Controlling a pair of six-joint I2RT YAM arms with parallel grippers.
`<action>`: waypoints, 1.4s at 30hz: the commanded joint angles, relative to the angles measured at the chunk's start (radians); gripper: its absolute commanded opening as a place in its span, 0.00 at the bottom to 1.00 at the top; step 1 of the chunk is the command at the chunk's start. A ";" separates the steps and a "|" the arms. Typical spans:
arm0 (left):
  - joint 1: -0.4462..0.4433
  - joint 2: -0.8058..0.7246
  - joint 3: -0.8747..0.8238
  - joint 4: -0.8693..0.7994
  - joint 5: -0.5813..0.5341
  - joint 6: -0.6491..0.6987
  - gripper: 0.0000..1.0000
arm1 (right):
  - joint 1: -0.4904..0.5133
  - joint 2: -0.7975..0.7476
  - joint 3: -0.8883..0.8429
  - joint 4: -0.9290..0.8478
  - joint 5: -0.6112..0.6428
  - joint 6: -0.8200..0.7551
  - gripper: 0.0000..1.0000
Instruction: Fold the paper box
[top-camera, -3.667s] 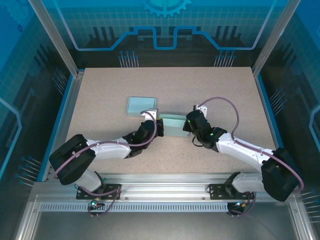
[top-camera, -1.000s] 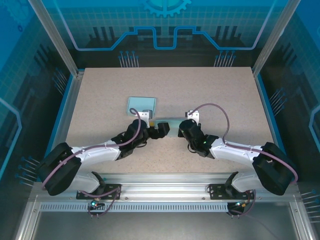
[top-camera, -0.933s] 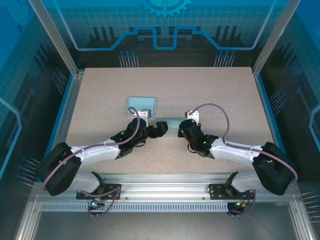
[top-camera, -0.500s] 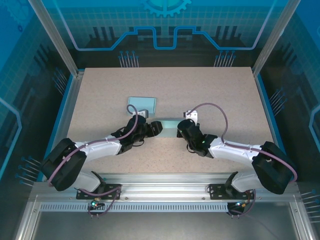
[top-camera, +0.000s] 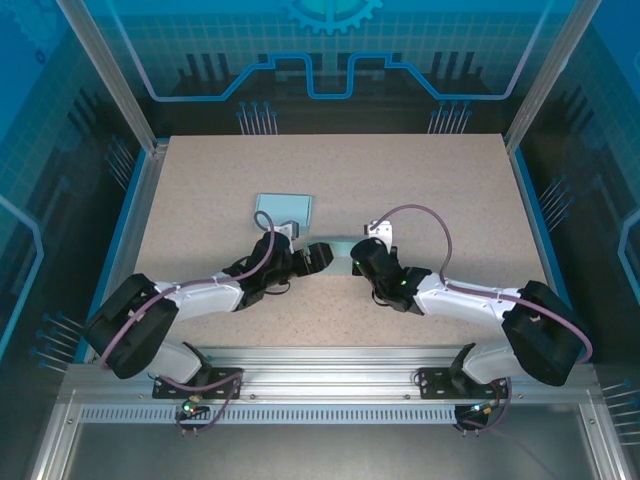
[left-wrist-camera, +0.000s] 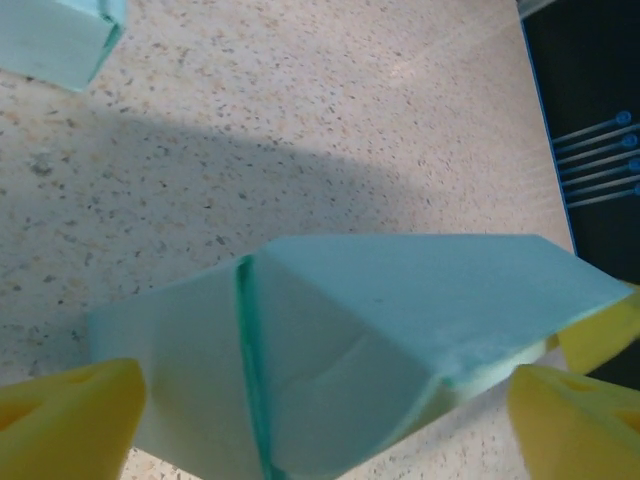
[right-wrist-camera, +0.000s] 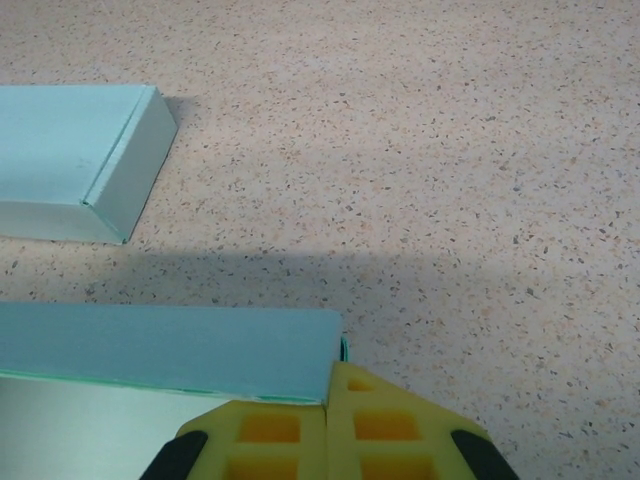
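Right fingers (right-wrist-camera: 285, 432) pinch the paper box (right-wrist-camera: 170, 355); left fingers (left-wrist-camera: 62, 415) straddle it.

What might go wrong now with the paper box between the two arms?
The paper box shows a dent where the open left gripper straddles it; squeezing could crush it. The right gripper pinches only a thin edge, so the paper might slip out or tear.

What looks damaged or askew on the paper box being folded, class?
The paper box shows a shallow dent in its panel, right of the fold, in the left wrist view; the edge below looks crumpled.
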 joint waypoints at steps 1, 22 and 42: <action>-0.001 -0.086 -0.014 0.013 0.061 0.001 0.99 | 0.029 0.059 -0.045 -0.221 -0.100 0.008 0.00; 0.058 -0.039 0.109 -0.150 -0.060 0.028 0.96 | 0.050 0.095 -0.015 -0.224 -0.096 0.009 0.00; 0.058 0.143 -0.058 0.097 0.001 -0.102 0.53 | 0.066 0.089 -0.005 -0.272 -0.062 0.024 0.01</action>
